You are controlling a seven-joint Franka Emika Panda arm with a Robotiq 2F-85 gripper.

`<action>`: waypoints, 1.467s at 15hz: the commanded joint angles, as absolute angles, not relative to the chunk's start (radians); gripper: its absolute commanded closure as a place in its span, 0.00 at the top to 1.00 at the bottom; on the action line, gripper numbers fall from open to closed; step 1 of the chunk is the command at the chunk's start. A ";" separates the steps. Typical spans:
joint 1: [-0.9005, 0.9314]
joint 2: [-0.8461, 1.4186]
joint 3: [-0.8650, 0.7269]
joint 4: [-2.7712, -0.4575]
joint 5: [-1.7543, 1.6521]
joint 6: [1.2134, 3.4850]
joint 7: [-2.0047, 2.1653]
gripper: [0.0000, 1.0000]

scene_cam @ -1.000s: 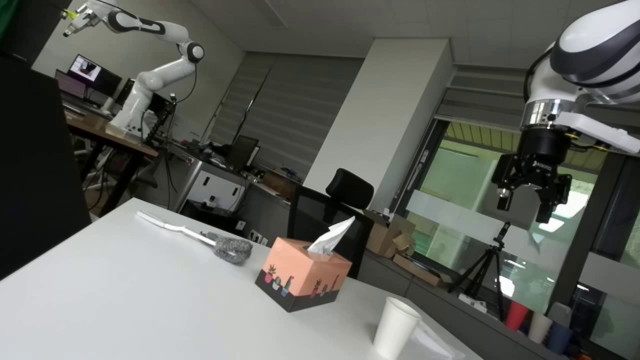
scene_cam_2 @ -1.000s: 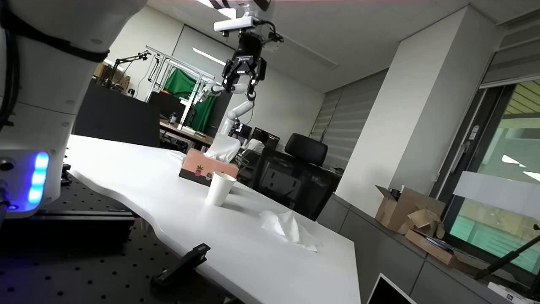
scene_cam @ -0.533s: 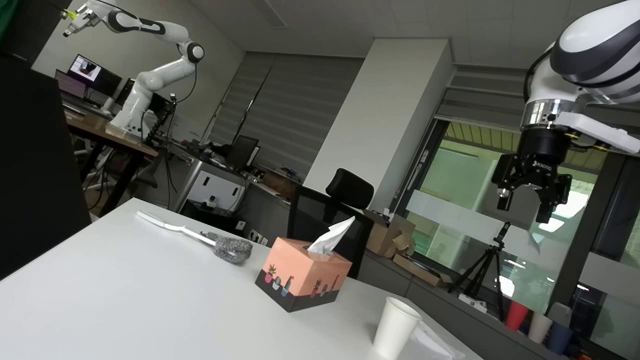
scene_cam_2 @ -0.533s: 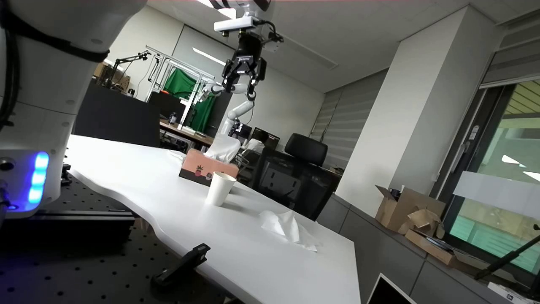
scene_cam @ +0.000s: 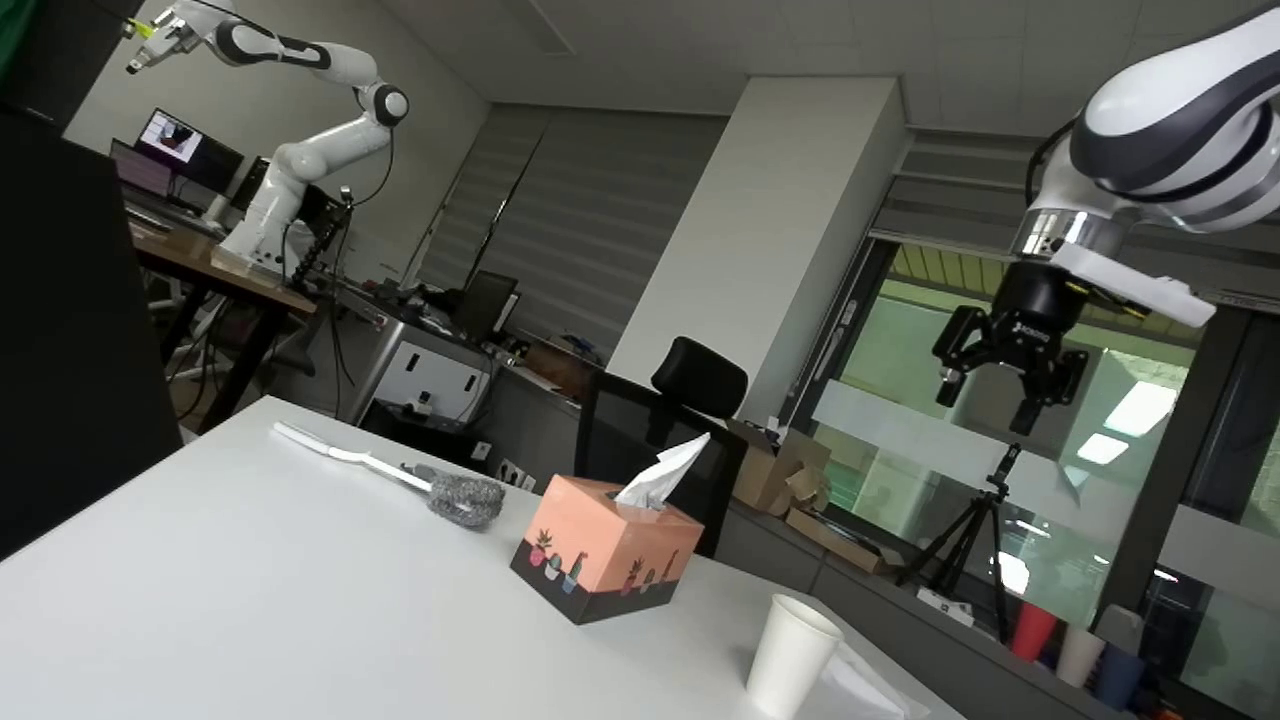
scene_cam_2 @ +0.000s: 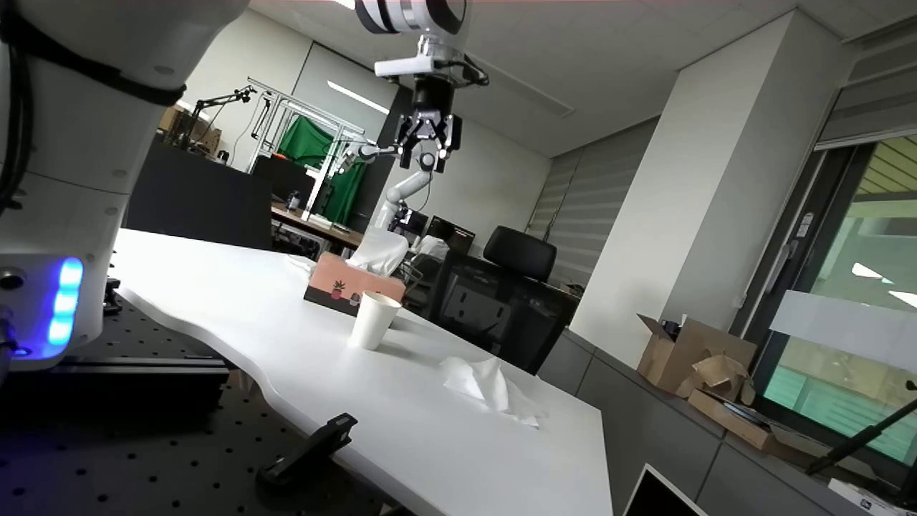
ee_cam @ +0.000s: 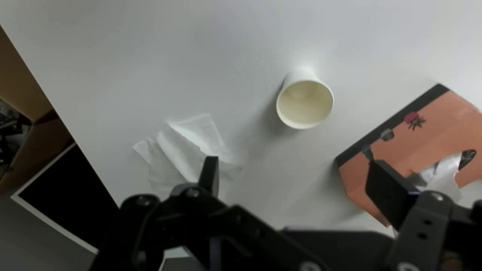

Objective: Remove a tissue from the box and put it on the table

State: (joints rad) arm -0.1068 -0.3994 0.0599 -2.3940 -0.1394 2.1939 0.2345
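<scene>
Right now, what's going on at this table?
Nothing is being handled at this moment: the robot arm has its gripper open and empty, up in the air above the table. The tissue box stands there with a tissue sticking out of its top. A rumpled loose tissue lies on the table, apart from the box; I can't tell whether the arm put it there. A white paper cup stands upright near the box.

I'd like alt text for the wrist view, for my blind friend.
A black gripper hangs open above a white table. On the table are a crumpled tissue, a paper cup and, at right, an orange tissue box with another tissue showing in its opening.
</scene>
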 commanded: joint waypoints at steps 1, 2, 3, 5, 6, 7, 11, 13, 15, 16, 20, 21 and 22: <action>-0.110 -0.257 0.072 -2.293 -0.151 2.321 0.332 1.00; -0.109 -0.213 0.077 -2.262 -0.154 2.355 0.357 1.00; -0.107 -0.176 0.081 -2.235 -0.157 2.380 0.378 1.00; -0.098 -0.089 0.091 -2.163 -0.172 2.413 0.435 1.00; -0.093 -0.049 0.094 -2.129 -0.184 2.425 0.468 1.00; -0.081 -0.005 0.095 -2.084 -0.196 2.421 0.499 1.00; -0.002 0.159 0.080 -1.905 -0.225 2.382 0.615 1.00; 0.045 0.229 0.067 -1.823 -0.225 2.362 0.649 1.00; 0.091 0.289 0.057 -1.748 -0.213 2.316 0.647 1.00; 0.079 0.220 0.046 -1.857 -0.189 2.381 0.598 1.00; 0.101 0.245 0.031 -1.840 -0.186 2.380 0.595 1.00; 0.100 0.244 0.028 -1.840 -0.186 2.380 0.594 1.00; 0.100 0.243 0.027 -1.840 -0.187 2.380 0.593 1.00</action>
State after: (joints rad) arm 0.0755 0.2433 0.0534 -1.8414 -0.1969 2.3811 0.6008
